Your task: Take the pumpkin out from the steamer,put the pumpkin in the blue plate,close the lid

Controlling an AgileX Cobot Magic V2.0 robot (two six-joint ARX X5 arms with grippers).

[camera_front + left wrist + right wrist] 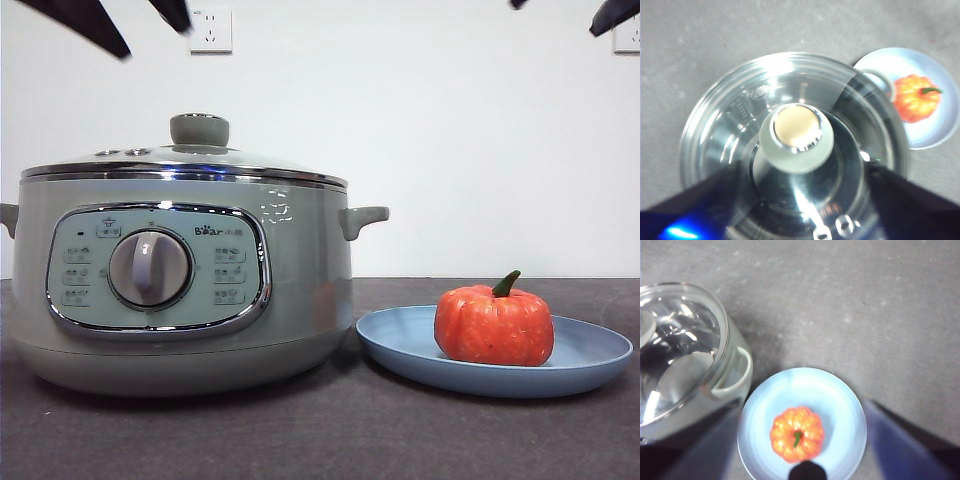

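Observation:
The sage-green steamer (300, 280) stands at the left with the glass lid (185, 160) resting on it. The orange pumpkin (493, 325) sits in the blue plate (400, 345) to its right. My left gripper (802, 170) is open and empty, tilted above the lid's knob (796, 137), clear of it; it shows as two black tips at the top left of the front view (155, 42). My right gripper (801, 406) is open and empty above the pumpkin (796, 434) and plate (795, 387); its tips show at the top right (556, 18).
The dark grey tabletop (330, 430) runs in front of the pot and plate. A white wall with a socket (210, 30) is behind. The steamer's side handle (732, 375) reaches close to the plate's rim.

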